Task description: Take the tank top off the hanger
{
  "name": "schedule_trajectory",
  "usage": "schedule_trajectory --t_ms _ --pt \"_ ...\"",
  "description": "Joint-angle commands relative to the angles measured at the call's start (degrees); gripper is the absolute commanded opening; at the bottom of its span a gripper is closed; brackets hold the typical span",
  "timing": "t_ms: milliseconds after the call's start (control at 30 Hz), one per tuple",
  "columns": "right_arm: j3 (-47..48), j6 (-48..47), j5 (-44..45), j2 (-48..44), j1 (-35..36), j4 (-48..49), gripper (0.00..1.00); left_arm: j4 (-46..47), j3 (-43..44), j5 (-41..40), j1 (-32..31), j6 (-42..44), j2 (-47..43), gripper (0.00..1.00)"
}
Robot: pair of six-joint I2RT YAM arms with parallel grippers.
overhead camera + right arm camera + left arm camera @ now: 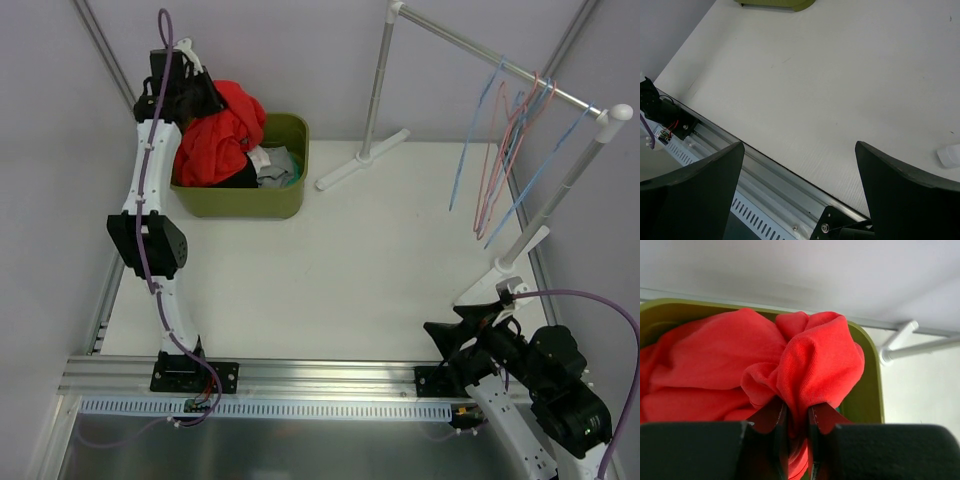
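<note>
Red tank top (715, 360) is bunching over the green bin (867, 382), straight ahead of the left gripper (796, 415), whose jaws are pinching a fold tight. The right gripper (799, 148) is gaping empty, well away from the bin, so the left arm is nearer.

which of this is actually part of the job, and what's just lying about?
Job:
- red tank top, bunched over the green bin
- left gripper, shut on it
- hangers on the rack, all bare

Lying about:
- other clothes in the bin
- right gripper, open, parked well above the near table edge
</note>
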Motion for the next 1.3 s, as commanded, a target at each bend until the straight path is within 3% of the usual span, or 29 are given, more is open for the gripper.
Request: schedule_trajectory --t_ms 0,133,233,367,533,667,833,933,1033,1133,1167,1267 --pt "0.7 0.9 -1.3 -7.4 0.1 3.5 1.00 2.3 -1.5 2.3 -5.7 2.6 -1.5 0.00" --pt "2.0 1.2 -1.6 -7.5 0.1 3.5 1.00 2.2 -5.6 -3.2 -7.8 3.1 -1.1 0.00" --pt "1.8 1.2 -1.7 -7.7 0.1 3.4 1.00 1.7 -9.8 -8.6 -7.8 -1.8 -0.2 0.00" --pt "1.1 2.3 -1.6 -8.2 0.2 4.0 0.99 -0.9 -13.5 -8.2 -8.5 -8.4 3.2 0.00" --pt "2.6 3.2 -3.3 -8.5 0.2 3.4 0.99 -7.2 -9.8 -7.7 -9.1 -7.5 8.9 0.01" --pt "4.8 3.8 -2.4 -9.0 0.2 2.3 0.99 -10.2 -4.9 -6.0 -9.0 -5.8 4.0 0.18" --pt "5.4 5.2 -2.7 -8.2 0.1 2.3 1.00 -11.4 -0.4 -9.5 -8.5 -4.9 -7.4 0.99" --pt "5.9 5.2 -2.1 -7.2 0.1 2.6 0.99 -11.5 -0.7 -11.4 -7.3 -5.3 -15.9 0.99" --pt "7.1 4.2 0.2 -5.4 0.1 4.6 0.99 -11.7 -7.9 -13.4 -7.3 -4.5 -25.3 0.99" --pt "9.8 1.7 4.2 1.5 0.1 5.9 1.00 -12.2 -22.5 -15.2 -7.3 -4.7 -37.6 0.99" --pt "10.4 -0.2 6.6 6.5 0.1 5.8 0.99 -12.2 -31.6 -14.5 -7.3 -4.2 -40.8 0.99" --pt "13.3 -2.7 18.1 15.1 0.1 4.4 0.99 -12.1 -49.5 -14.3 -7.4 -3.5 -55.7 0.99"
